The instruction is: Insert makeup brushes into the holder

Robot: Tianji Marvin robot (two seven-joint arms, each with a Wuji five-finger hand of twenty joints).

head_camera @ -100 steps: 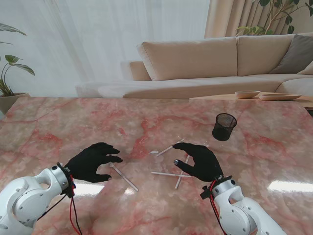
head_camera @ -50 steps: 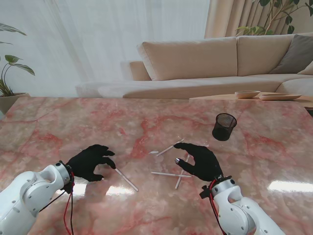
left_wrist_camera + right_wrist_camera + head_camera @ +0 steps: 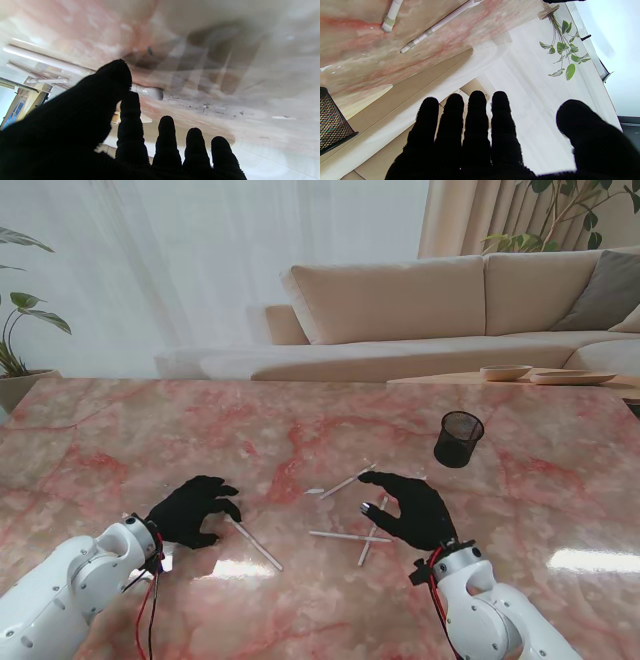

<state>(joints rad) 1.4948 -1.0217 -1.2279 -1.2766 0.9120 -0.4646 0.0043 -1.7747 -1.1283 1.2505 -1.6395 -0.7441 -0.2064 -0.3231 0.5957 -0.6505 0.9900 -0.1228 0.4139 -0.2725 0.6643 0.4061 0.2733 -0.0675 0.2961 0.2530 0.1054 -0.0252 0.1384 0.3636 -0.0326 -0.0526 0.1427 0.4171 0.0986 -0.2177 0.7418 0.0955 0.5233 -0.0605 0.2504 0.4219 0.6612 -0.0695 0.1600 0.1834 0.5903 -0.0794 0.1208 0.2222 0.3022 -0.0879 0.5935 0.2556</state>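
Observation:
A black mesh holder [image 3: 459, 439] stands upright at the far right of the marble table [image 3: 120, 440]; in the right wrist view the holder [image 3: 332, 130] shows at the edge. Several white makeup brushes lie flat. One brush [image 3: 258, 546] lies by my left hand [image 3: 195, 512], which is open, its fingertips at the brush's near end. In the left wrist view that brush end [image 3: 150, 93] sits just past the thumb [image 3: 110, 82] of the left hand [image 3: 140, 147]. My right hand [image 3: 410, 510] is open, partly over two crossed brushes [image 3: 345, 536]. Another brush [image 3: 345, 480] lies beyond it. The right hand [image 3: 475, 140] holds nothing.
A sofa [image 3: 400, 310] stands beyond the table's far edge. A low table with shallow bowls [image 3: 505, 372] is at the back right, and a plant [image 3: 20, 310] at the far left. Two brushes [image 3: 440, 25] show in the right wrist view.
My left forearm has shifted right and lower, bringing the left hand's fingers closer to the brush end. The right hand and the brushes have barely moved.

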